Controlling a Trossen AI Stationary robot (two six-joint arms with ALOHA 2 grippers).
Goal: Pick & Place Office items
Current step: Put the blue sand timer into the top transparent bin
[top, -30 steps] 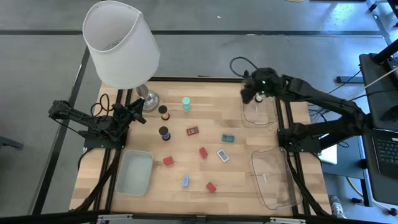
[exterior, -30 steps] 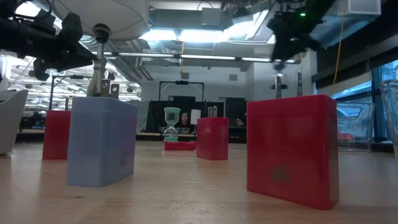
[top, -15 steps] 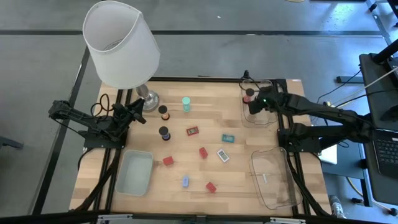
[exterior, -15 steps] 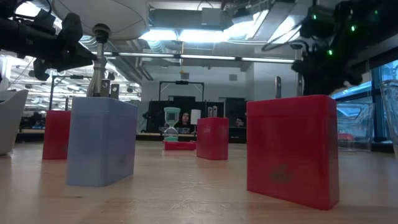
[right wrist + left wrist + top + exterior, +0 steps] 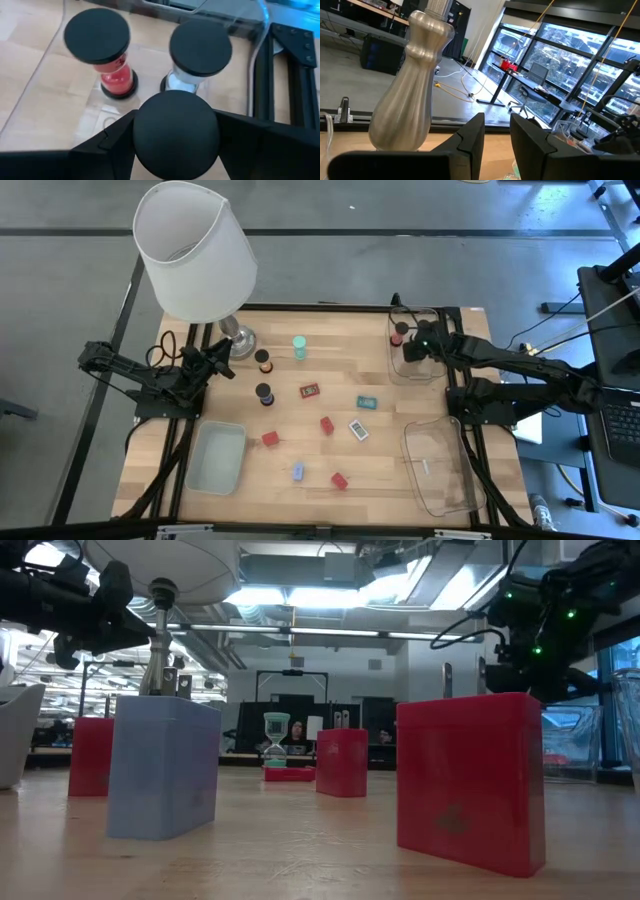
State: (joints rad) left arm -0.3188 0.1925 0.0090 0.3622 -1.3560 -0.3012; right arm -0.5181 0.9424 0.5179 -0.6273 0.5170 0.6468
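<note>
The right end effector (image 5: 411,350) is partly spread and pinches a black-capped cylinder (image 5: 174,134) between its two dark fingers (image 5: 115,145), holding it upright over the clear tray (image 5: 437,370) at the far right of the surface (image 5: 300,435), just beside a red-filled cylinder (image 5: 102,55) and a white-filled cylinder (image 5: 199,55) that stand inside that tray. Its arm reaches in from the right, stretched low across the tray's edge. The left end effector (image 5: 496,137) waits near the lamp base (image 5: 412,80) at the left, fingers slightly apart around nothing, while the other office items lie scattered mid-surface: a teal cylinder (image 5: 299,346), red blocks (image 5: 327,425) and a blue piece (image 5: 298,472).
</note>
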